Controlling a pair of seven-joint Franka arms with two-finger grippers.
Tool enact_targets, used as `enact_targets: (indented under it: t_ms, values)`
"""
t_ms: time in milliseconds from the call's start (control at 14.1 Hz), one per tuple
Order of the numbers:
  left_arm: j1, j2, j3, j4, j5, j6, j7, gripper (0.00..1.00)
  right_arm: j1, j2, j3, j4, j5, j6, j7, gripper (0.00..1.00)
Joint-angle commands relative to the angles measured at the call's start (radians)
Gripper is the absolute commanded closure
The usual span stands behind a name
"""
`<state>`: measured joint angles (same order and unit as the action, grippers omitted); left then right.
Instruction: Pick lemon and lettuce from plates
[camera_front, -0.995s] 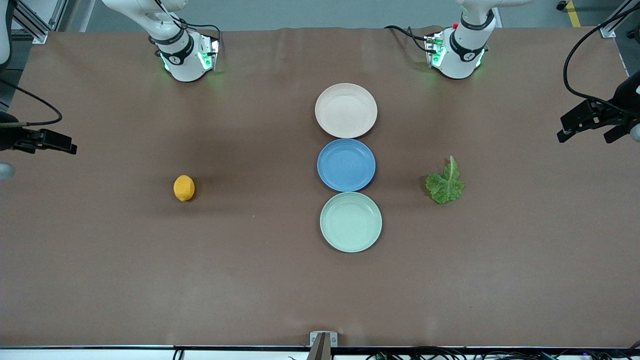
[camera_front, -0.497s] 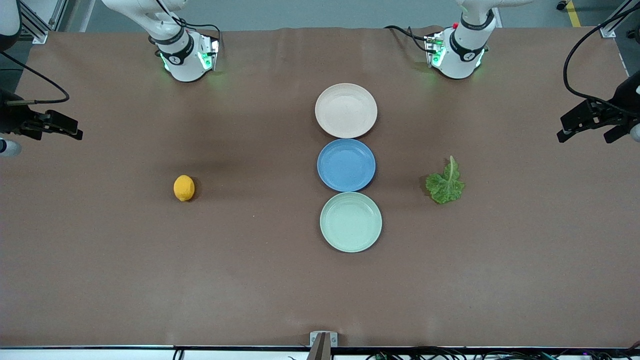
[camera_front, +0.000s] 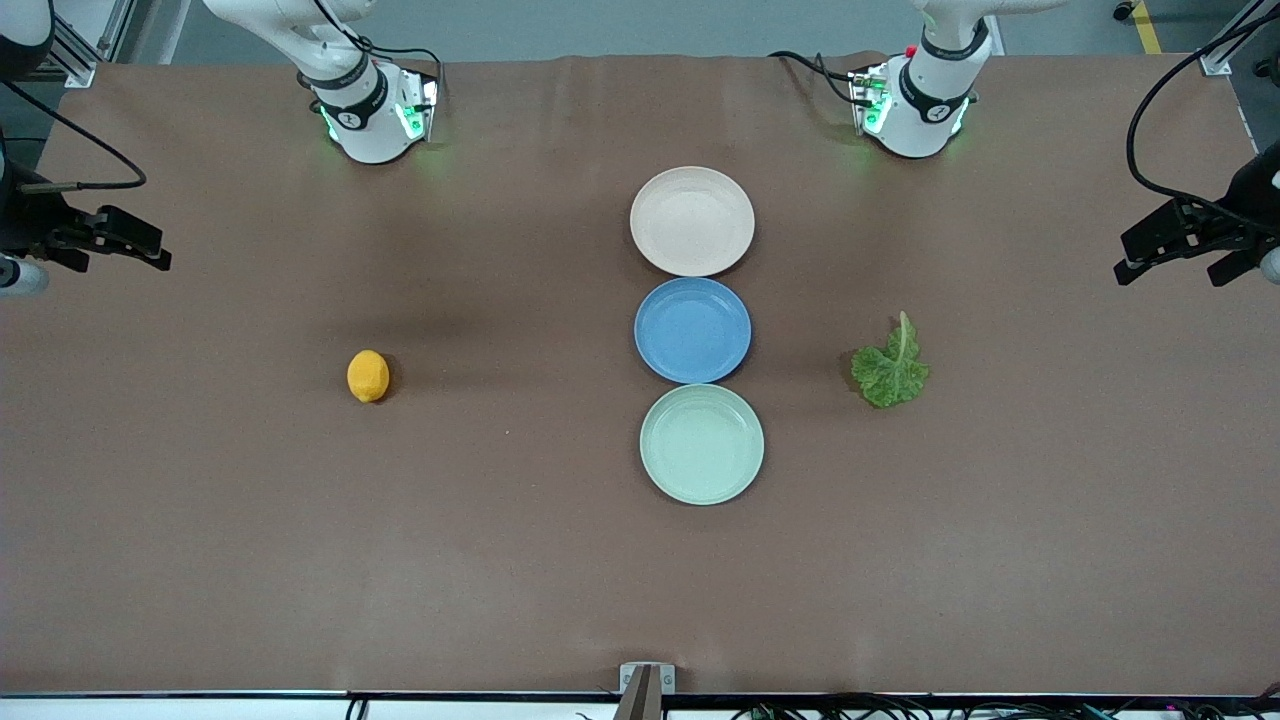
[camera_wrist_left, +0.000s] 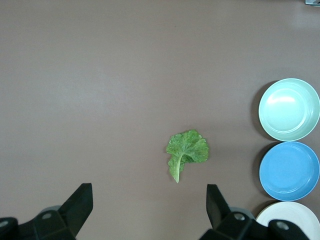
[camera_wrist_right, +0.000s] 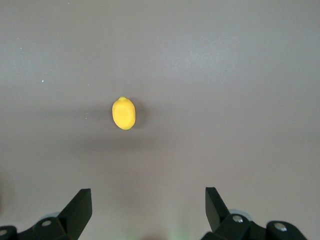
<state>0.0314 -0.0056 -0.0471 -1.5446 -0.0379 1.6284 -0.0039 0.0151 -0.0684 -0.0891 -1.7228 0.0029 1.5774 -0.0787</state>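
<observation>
Meanwhile, right gripper (camera_front: 150, 245) has retreated empty, fingers wide like left gripper (camera_front: 1160, 245); lemon (camera_front: 368, 376), lettuce (camera_front: 890, 368) already lie off the plates (camera_front: 660, 250).

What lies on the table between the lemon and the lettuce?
In the front view, the blue plate lies between the lemon and the lettuce, nearer the lettuce; there is another plate above it and one below it.
</observation>
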Motion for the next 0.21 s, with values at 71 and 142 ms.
enact_targets:
  t_ms: [71,142]
  values:
    - [0.007,0.009,-0.007,0.024,0.0,-0.021,-0.005,0.0,0.005,-0.047,-0.001,-0.043,-0.008,0.033,0.01,0.0]
    - [0.007,0.009,-0.007,0.024,0.0,-0.021,-0.004,0.0,0.005,-0.05,-0.001,-0.043,-0.008,0.035,0.01,0.0]
